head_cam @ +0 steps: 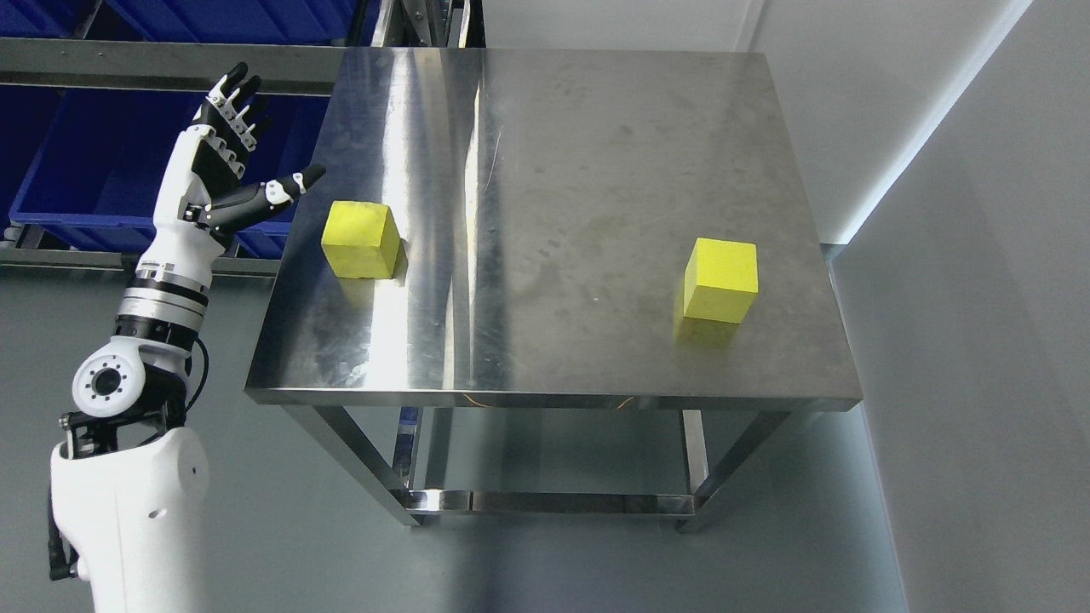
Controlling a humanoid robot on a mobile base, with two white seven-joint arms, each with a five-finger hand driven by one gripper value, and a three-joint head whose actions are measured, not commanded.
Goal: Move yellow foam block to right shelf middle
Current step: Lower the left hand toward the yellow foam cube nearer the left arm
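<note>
Two yellow foam blocks sit on a steel table [553, 213]. One block [361, 239] is near the table's left edge. The other block [720, 279] is at the right front. My left hand [255, 145] is raised just left of the table, beside the left block, with fingers spread and thumb pointing toward the block. It holds nothing and does not touch the block. My right arm is not in view.
Blue bins [77, 153] on a shelf rack stand behind my left hand at the upper left. A grey wall [979, 298] runs close along the table's right side. The floor shows below the table's front edge.
</note>
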